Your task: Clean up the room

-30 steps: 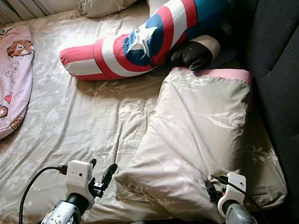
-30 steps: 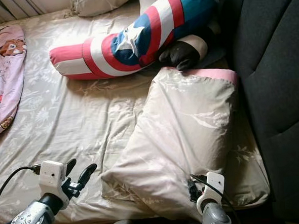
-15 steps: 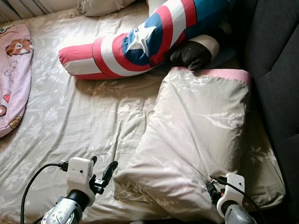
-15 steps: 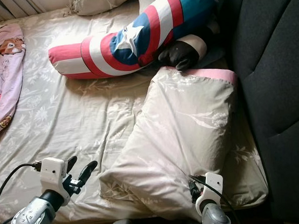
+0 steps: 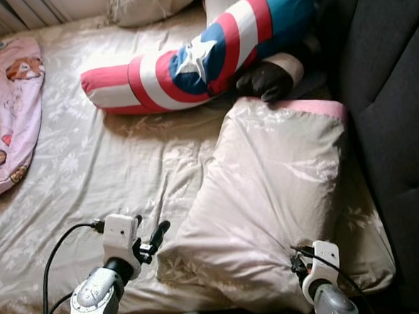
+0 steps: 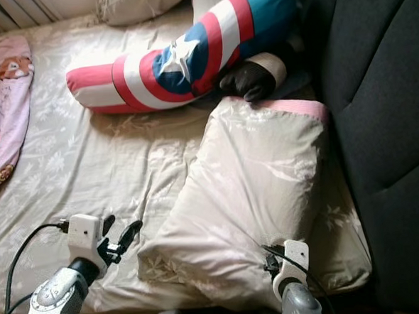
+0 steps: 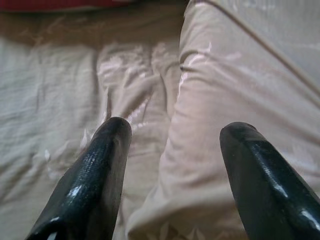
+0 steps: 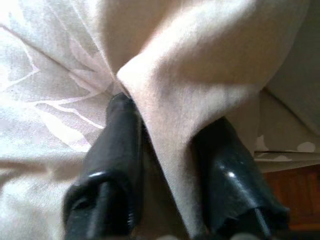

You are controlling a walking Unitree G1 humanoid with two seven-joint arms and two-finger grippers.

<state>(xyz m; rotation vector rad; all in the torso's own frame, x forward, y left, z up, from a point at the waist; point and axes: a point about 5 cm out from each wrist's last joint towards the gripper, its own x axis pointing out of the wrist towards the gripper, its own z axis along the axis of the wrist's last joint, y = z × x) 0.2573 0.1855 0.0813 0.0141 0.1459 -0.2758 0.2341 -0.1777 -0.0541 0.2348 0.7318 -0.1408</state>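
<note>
A large beige pillow (image 5: 268,189) with a pink edge lies on the right side of the bed, next to the dark headboard. My right gripper (image 8: 165,145) is shut on a fold of the pillow's cloth at its near right corner, where the wrist (image 5: 317,261) presses into it. My left gripper (image 5: 156,238) is open at the pillow's near left corner. In the left wrist view its two fingers (image 7: 100,165) straddle the pillow's edge (image 7: 220,100), with the bedsheet on one side.
A red, white and blue star-patterned bolster (image 5: 189,58) lies across the far bed, with a black item (image 5: 265,79) at its end. A pink bear-print blanket (image 5: 7,105) is at the left. The dark padded headboard (image 5: 399,117) stands along the right.
My left gripper has moved right, closer to the pillow's near left corner. The right gripper still holds the same fold. The view has shifted slightly.
</note>
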